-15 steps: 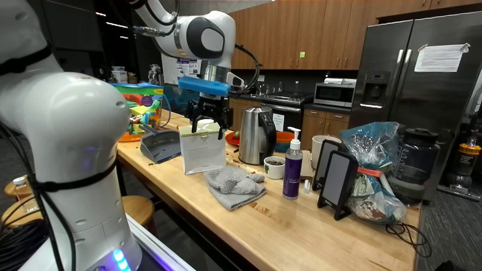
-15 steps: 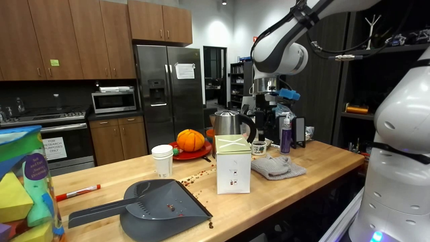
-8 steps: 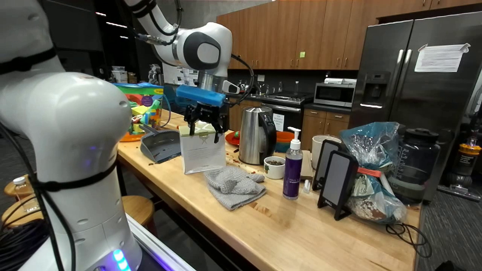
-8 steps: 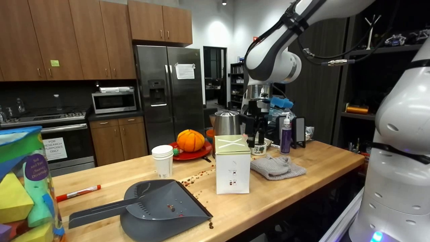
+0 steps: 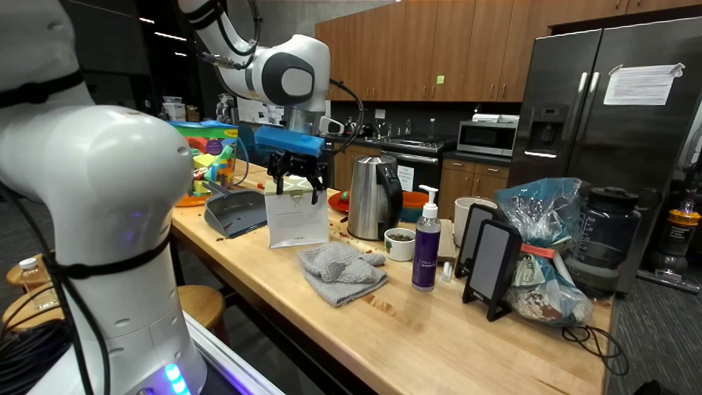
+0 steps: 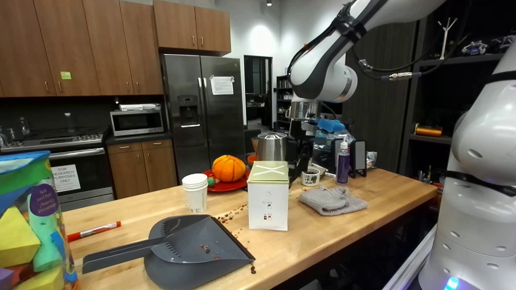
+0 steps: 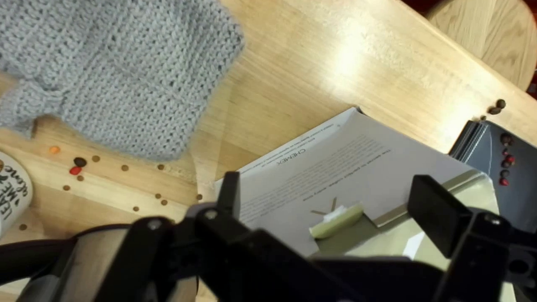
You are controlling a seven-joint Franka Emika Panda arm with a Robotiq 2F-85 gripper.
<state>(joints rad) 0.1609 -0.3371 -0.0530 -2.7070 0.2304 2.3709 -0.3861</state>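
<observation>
White box (image 6: pixel 268 196) (upright, green-topped) just beside the spread pincer (image 5: pixel 298 194).

A green-topped white box (image 6: pixel 268 197) stands near the dustpan (image 6: pixel 195 249).

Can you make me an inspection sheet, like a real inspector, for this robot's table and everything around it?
Surface: wooden tabletop, scattered with red and brown bits.
Job's things: green-topped white box, standing.
Clutter: gray towel, dustpan with bits in it, kettle, purple bottle.
Claw: open, close to the box; touching or not, I can't tell.
Cables: black cables, bundled beside the robot's base.
Surroundings: fridge, microwave, wooden cabinets.
</observation>
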